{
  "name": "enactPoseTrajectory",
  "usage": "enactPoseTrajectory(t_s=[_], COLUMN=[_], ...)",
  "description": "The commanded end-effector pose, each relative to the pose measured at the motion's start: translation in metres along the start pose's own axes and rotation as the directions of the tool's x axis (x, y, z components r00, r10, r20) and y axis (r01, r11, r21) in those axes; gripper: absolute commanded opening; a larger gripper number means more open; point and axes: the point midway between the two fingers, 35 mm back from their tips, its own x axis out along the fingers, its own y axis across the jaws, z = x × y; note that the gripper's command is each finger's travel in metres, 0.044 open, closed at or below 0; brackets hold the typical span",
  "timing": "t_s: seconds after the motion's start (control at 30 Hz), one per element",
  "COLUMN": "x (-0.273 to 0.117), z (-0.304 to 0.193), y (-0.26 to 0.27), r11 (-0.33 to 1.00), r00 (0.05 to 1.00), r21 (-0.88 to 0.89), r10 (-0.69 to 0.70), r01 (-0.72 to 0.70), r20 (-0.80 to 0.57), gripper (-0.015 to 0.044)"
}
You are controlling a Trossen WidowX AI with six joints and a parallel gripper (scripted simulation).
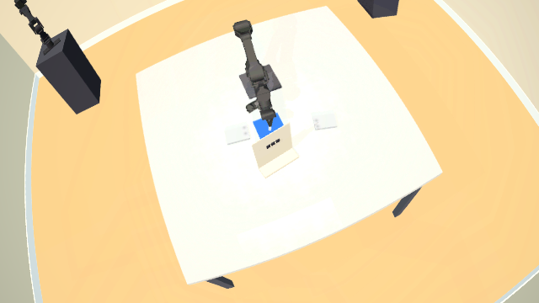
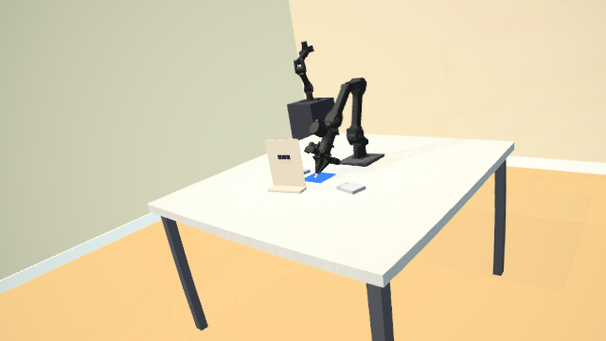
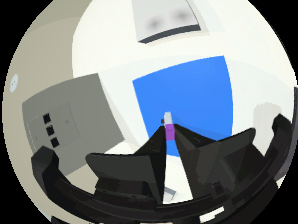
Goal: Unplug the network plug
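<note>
My gripper (image 1: 269, 126) (image 2: 316, 173) (image 3: 168, 128) points down and is shut on the plug (image 3: 168, 120), a small piece that looks pale at its front and purple between the fingertips. The plug is out of the panel and over the blue marked square (image 1: 261, 128) (image 2: 326, 177) (image 3: 195, 90). It is low over the square; whether it touches the surface I cannot tell. The upright panel (image 1: 262, 152) (image 2: 286, 172) (image 3: 85, 95) stands beside the square, with several dark sockets in it; in the wrist view three look empty. The tab on the plug is too small to make out.
A flat pale box (image 1: 237, 135) (image 3: 162, 20) lies on one side of the square, and another pale box (image 1: 325, 121) (image 2: 351, 188) lies on the other side. The panel's foot (image 1: 280, 164) (image 2: 287, 189) rests on the table (image 1: 358, 168) (image 2: 331, 227). Another arm (image 1: 35, 26) (image 2: 303, 68) stands on a dark pedestal off the table.
</note>
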Motion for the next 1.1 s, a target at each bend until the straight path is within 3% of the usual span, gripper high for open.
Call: enactPoseTrajectory(t_s=[0.0, 0.2, 0.4, 1.07], x=[0.002, 0.000, 0.000, -0.013], z=[0.000, 0.000, 0.000, 0.001], y=[-0.002, 0.000, 0.000, 0.001], r11=[1.000, 1.000, 1.000, 1.000], r00=[1.000, 1.000, 1.000, 1.000], r21=[0.004, 0.000, 0.000, 0.001], r10=[-0.003, 0.000, 0.000, -0.002], r01=[0.003, 0.000, 0.000, 0.002], r20=[0.006, 0.000, 0.000, 0.002], gripper=[0.0000, 0.0000, 0.0156, 0.0156])
